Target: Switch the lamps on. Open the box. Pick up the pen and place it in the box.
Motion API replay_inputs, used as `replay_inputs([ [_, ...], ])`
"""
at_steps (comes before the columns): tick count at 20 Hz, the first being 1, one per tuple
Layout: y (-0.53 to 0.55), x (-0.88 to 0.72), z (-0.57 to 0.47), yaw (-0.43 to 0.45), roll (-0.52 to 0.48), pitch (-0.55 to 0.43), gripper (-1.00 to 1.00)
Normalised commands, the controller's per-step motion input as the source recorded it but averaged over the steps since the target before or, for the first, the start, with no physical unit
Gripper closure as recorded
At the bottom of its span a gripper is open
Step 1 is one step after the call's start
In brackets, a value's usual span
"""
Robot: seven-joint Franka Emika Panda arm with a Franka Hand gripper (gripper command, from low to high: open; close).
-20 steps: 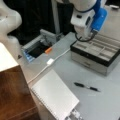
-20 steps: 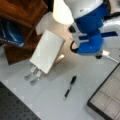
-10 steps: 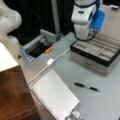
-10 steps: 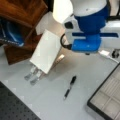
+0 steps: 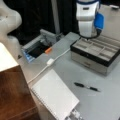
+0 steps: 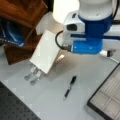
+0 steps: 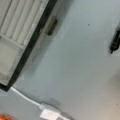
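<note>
Gripper fingers do not show in any view, so whether they are spread or pressed together cannot be told; only the white and blue wrist body [image 5: 87,18] shows, hanging over the back left part of the box [image 5: 96,53] in a front view and filling the top right of a front view [image 6: 87,32]. Nothing is seen held.

That box stands open near the worktop's [image 5: 75,72] right edge, its beige compartmented lining facing up inside a black rim, with silver-grey sides and a small dark latch on the front wall. The wrist view shows the same lining and black rim [image 7: 15,37] at its left, the latch beside it.

On the bare grey worktop in front of the box, apart from it, lies the pen [image 5: 87,87], black with a thin silvery middle; it also shows lying free in a front view [image 6: 69,87] and at the wrist view's right edge [image 7: 115,42].

A white cable with a switch [image 5: 50,61] runs across the worktop left of the box. A cream-white lampshade [image 6: 65,10] glows brightly at a front view's top. A white notebook-like pad [image 5: 55,96] sits by the worktop's near edge beside a brown wooden block [image 5: 13,95].
</note>
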Motion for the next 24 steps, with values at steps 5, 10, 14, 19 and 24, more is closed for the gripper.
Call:
replay_inputs([
  [5, -0.38, 0.16, -0.27, 0.371, -0.096, -0.133, -1.00],
  [10, -0.25, 0.11, -0.29, 0.308, -0.047, -0.125, -1.00],
  [14, -0.08, 0.00, -0.29, 0.158, -0.065, -0.144, -1.00],
  [19, -0.04, -0.07, -0.32, 0.138, -0.075, -0.154, -1.00],
  [24, -0.08, -0.07, -0.35, 0.187, -0.058, -0.158, -1.00],
])
